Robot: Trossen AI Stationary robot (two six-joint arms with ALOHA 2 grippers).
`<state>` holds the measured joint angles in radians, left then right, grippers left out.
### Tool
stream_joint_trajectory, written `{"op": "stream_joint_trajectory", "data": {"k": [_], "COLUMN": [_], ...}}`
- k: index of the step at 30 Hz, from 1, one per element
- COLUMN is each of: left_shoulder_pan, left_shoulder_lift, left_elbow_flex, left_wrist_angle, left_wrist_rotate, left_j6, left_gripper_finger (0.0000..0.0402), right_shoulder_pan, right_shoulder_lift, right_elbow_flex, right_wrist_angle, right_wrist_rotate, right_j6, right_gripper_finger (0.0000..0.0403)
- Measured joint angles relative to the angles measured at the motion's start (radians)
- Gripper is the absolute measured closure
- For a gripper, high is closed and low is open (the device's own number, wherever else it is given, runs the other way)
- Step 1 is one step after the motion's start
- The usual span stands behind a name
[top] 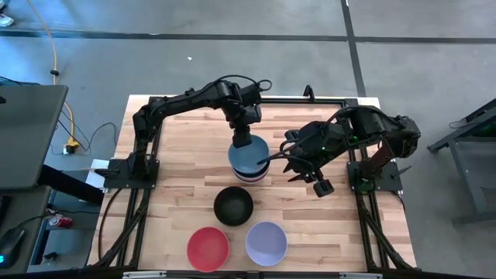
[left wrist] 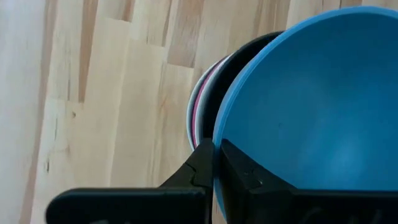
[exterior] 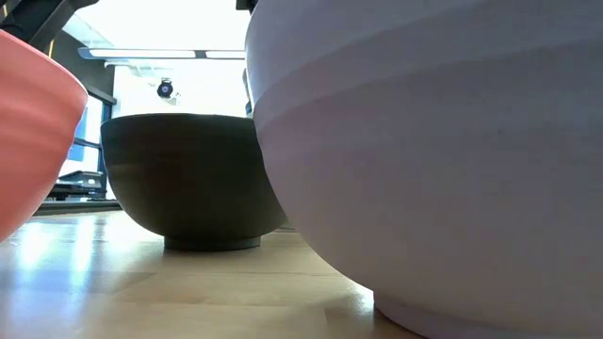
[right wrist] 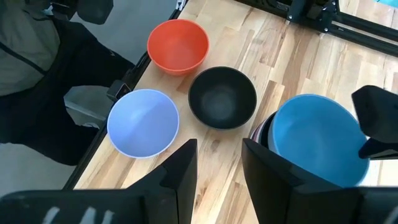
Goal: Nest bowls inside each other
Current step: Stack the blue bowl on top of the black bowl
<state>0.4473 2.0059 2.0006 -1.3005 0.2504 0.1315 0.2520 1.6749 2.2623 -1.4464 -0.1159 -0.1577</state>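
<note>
A blue bowl [top: 249, 156] sits on top of a stack of bowls [top: 252, 177] at the table's middle; black, magenta and white rims [left wrist: 202, 106] show under it. My left gripper [top: 244, 141] is shut on the blue bowl. My right gripper [right wrist: 217, 171] hovers open to the right of the stack with nothing between its fingers. A black bowl [top: 233, 205], a red bowl [top: 208, 248] and a lavender bowl [top: 266, 242] stand upright on their bases nearer the front edge. My left gripper pinches the blue bowl's rim [left wrist: 219, 134] on the bowl's far side, one finger [left wrist: 245, 171] inside the bowl and one outside. The fingers come steeply from above. The bowl sits open side up over the stack, slightly off-centre; whether it rests fully in it I cannot tell.
Dark frame rails [top: 139, 147] border the wooden table on its left, right and far sides. In the low view the lavender bowl [exterior: 424, 169] fills the right half, with the black bowl [exterior: 188, 179] behind and the red bowl [exterior: 28, 122] at left.
</note>
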Motion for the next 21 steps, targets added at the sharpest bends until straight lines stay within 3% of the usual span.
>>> {"op": "stream_joint_trajectory", "data": {"k": [21], "left_shoulder_pan": [-0.015], "left_shoulder_lift": [0.011], "left_elbow_flex": [-0.043], "left_wrist_angle": [0.032], "left_wrist_rotate": [-0.011], "left_j6": [0.003], "left_gripper_finger": [0.0401], "right_shoulder_pan": [-0.001], "right_shoulder_lift": [0.001], "right_elbow_flex": [-0.105], "right_wrist_angle": [0.017], "right_wrist_rotate": [-0.001], "right_j6": [0.000], "right_gripper_finger": [0.0284]}}
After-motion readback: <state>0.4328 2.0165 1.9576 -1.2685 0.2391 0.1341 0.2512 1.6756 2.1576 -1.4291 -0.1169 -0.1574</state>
